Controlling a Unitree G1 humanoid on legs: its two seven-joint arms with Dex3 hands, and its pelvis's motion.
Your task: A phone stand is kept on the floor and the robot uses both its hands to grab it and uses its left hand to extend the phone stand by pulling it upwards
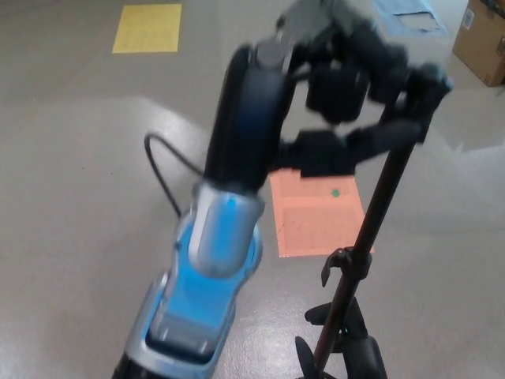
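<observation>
The left hand (347,87) is closed around the top of the phone stand (371,225), the right hand (355,355) grips its lower pole below, so the pull should go straight upward.

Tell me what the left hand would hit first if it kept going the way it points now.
Probably nothing: the left hand, closed on the top of the phone stand, points up and away, and only floor with a blue sheet and a cardboard box on it shows beyond it, though blur hides depth.
</observation>
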